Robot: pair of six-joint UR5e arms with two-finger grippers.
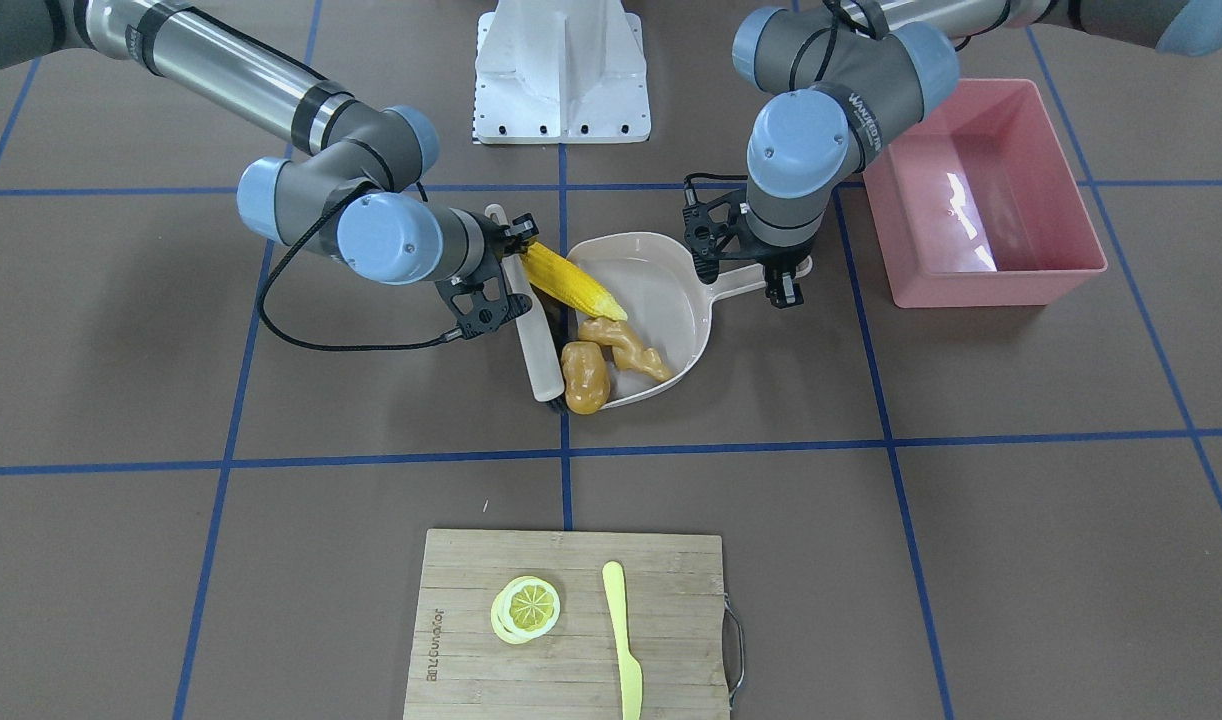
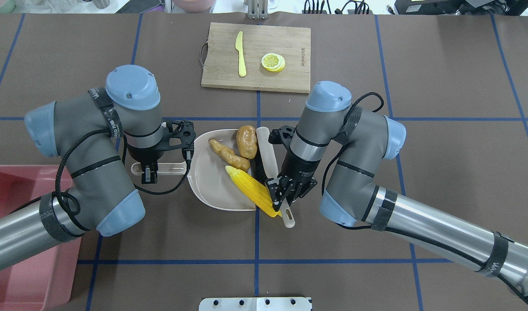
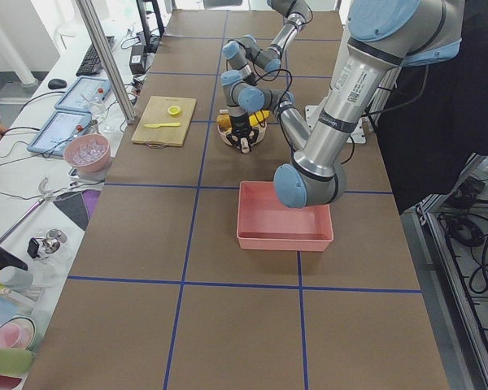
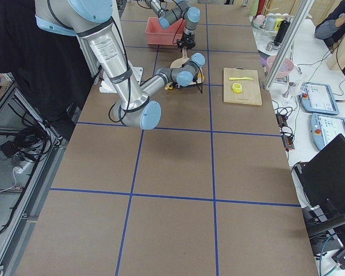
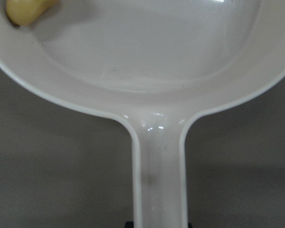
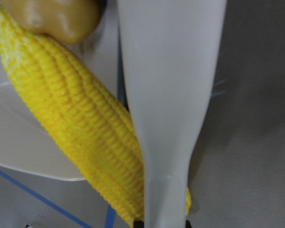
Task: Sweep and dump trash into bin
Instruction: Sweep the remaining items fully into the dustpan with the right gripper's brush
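Sweep's nearly home: right gripper [image 2: 281, 196] clamped on the brush [image 2: 266, 151] presses corn cob [image 2: 251, 190] and potato [image 2: 246, 141] at the dustpan [image 2: 208, 185] lip, ginger root [image 2: 227, 155] already inside, left gripper [image 2: 149, 172] clamped on the pan's handle, so I reckon one last shove, then a tip into the pink bin [image 1: 981, 285] out past that left gripper.

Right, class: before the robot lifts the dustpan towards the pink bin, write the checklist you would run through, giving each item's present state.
1. Left gripper shut on the handle of the dustpan: ok.
2. Right gripper shut on the brush: ok.
3. Ginger root inside the pan: ok.
4. Corn cob fully inside: not ok, one end overhangs the pan's open edge beside the brush.
5. Potato fully inside: not ok, it sits at the open lip against the brush.
6. Bin open-topped, nothing seen in it: ok.
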